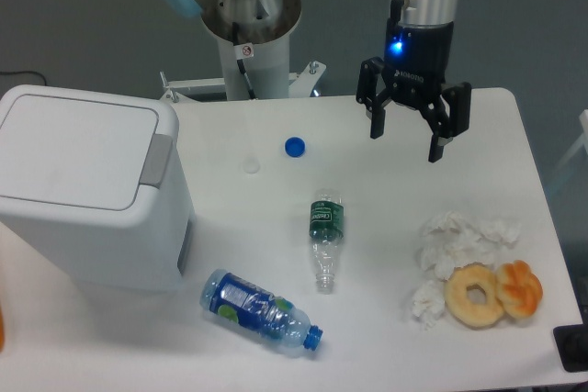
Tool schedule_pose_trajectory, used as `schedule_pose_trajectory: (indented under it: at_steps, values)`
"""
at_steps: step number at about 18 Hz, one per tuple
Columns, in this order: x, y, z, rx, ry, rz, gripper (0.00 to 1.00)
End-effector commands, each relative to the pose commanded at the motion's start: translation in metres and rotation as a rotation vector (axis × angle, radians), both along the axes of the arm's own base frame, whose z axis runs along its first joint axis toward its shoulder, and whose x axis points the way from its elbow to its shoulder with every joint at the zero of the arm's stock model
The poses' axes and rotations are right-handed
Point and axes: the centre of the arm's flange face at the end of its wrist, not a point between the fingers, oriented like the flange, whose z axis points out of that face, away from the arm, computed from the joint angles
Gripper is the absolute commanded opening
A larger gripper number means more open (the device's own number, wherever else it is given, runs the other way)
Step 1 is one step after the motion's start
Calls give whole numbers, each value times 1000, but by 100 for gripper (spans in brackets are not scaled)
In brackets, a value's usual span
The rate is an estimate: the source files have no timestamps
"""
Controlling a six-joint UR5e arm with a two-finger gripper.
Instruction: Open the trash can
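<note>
White plastic fills the left side of the frame: the trash can (87,195) sits on the tabletop (386,319) with its flat lid (78,146) down and shut, the grey tab (155,159) showing on the lid's right edge. Over at the upper right, the gripper (410,140) hangs above the tabletop, its jaws spread wide open and holding nothing, a blue light glowing on its black body. It is well apart from the trash can, with bare tabletop between them. Up at the top centre stands the arm's white base post (250,52).

Down on the tabletop, a small blue bottle cap (294,146) lies near the upper middle, with a pale white cap (251,165) just to its lower left. In the centre, a clear bottle with a green label (324,239) lies on its side, open neck pointing toward the bottom of the frame. Lower left of centre, a second bottle with a blue label (260,311) lies on its side near the foot of the trash can, blue cap on and pointing lower right. At the lower right, crumpled white tissues (457,242) are heaped, and touching them sit a pale ring doughnut (474,295) and an orange-glazed pastry (520,287) pressed side by side
</note>
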Motion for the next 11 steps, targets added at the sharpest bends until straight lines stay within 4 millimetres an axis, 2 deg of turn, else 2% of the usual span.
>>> schedule_pose_trajectory:
  at_steps: [11]
  values:
    - [-1,0,8,8,16,1,100]
